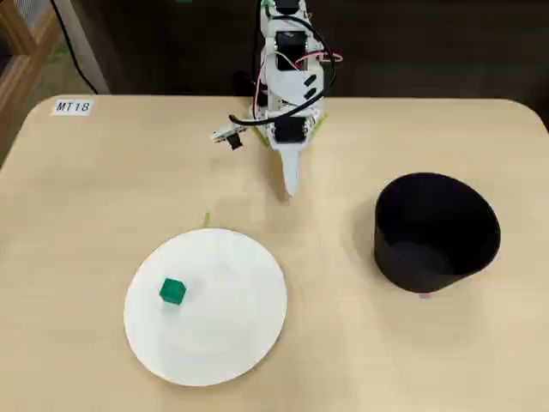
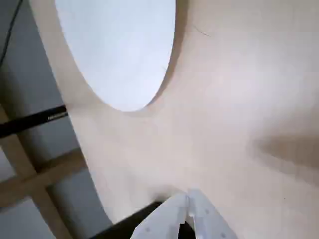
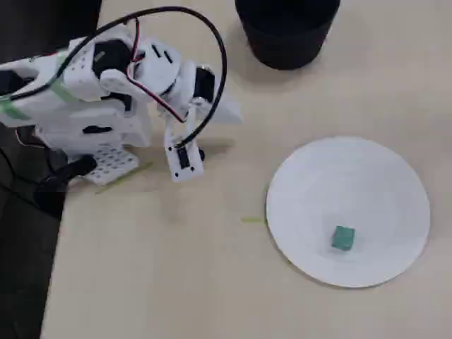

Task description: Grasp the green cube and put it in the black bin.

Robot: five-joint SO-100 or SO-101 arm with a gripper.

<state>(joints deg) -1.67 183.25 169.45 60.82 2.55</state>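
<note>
Currently the hand point(image 1: 292, 184) hangs closed and empty near the arm's base, fingertips together over bare tabletop point(image 1: 103, 189). Green cube point(image 1: 172, 291) sits on the white plate point(image 1: 249, 300), well apart, down-left in a fixed view; black bin point(image 1: 437, 233) stands on the opposite side.

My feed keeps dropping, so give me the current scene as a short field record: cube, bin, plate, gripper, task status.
green cube: on the white plate, left of its centre in a fixed view; nothing touching it
white plate: flat on the table, near the front edge
black bin: upright on the table, right of the plate; nothing seen inside, floor only partly in view
gripper: tucked back at the arm's base, well clear of plate and bin; jaws closed, empty in the wrist view
task status: cube not yet grasped
</note>
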